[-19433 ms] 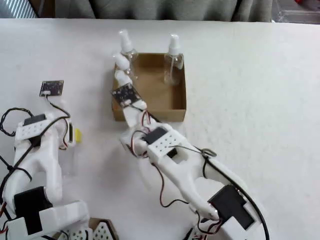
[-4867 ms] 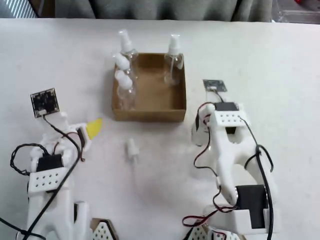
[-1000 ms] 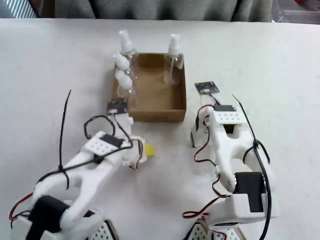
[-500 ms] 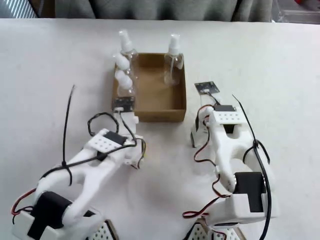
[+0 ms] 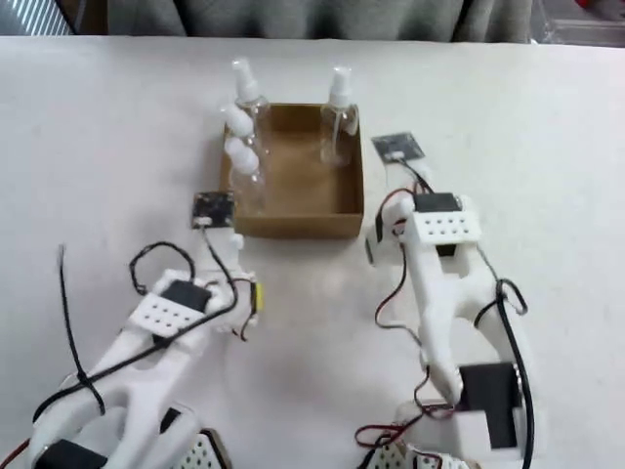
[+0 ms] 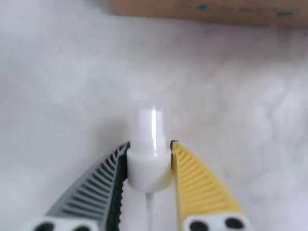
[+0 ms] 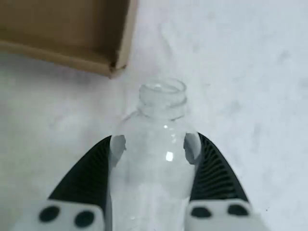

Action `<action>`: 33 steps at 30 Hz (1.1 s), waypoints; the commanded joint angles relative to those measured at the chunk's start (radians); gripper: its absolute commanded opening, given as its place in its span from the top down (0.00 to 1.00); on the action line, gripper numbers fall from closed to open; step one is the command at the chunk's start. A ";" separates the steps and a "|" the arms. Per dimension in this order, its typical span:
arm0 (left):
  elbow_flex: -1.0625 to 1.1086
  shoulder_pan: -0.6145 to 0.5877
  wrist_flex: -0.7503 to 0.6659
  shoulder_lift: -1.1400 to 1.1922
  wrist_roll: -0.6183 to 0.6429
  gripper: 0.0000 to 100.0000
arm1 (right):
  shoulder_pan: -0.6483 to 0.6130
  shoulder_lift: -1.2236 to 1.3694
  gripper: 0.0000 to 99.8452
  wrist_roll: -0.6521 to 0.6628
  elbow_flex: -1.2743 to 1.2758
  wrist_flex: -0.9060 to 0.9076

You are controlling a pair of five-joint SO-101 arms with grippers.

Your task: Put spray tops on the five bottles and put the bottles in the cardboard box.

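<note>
White table (image 5: 547,147) runs to a grey curtain at the far edge. The cardboard box (image 5: 298,226) sits mid-table, between my two arms.

My left arm lies low, stretched from the near left corner toward the box, with its wrist just short of the front wall. The left gripper (image 6: 150,144) is clamped on a loose spray top (image 6: 150,125), grey finger on one side of the collar and yellow on the other, with the dip tube trailing back between them.

My right arm reaches up beside the box's right wall. The right gripper (image 7: 155,140) is closed around the shoulders of an uncapped bottle (image 7: 162,96), which stands on the table just off the box's near corner.

Four capped bottles (image 5: 339,122) stand at the box's far and left sides.

From overhead each arm's wrist hides what its claw holds, so I judge both grips from the wrist cameras.
</note>
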 commanded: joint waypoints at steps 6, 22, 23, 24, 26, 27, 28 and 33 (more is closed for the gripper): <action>-0.011 -0.070 -0.003 -0.048 -0.014 0.98 | -0.074 -0.334 0.98 -0.002 -0.100 0.010; -0.018 -0.311 0.057 -0.245 -0.107 0.98 | -0.085 -0.529 0.98 -0.005 0.216 -0.452; -0.018 -0.318 0.084 -0.282 -0.107 0.98 | -0.085 -0.556 0.98 -0.006 0.227 -0.472; -0.020 -0.323 0.109 -0.318 -0.107 0.98 | -0.085 -0.585 0.98 -0.026 0.232 -0.487; -0.026 -0.328 0.158 -0.395 -0.107 0.98 | -0.084 -0.647 0.98 -0.087 0.230 -0.510; -0.034 -0.335 0.178 -0.437 -0.107 0.98 | -0.084 -0.679 0.98 -0.117 0.232 -0.524; -0.048 -0.346 0.199 -0.478 -0.107 0.98 | -0.085 -0.713 0.98 -0.137 0.236 -0.536; -0.195 -0.412 0.308 -0.685 -0.107 0.98 | -0.140 -0.846 0.98 -0.180 0.278 -0.544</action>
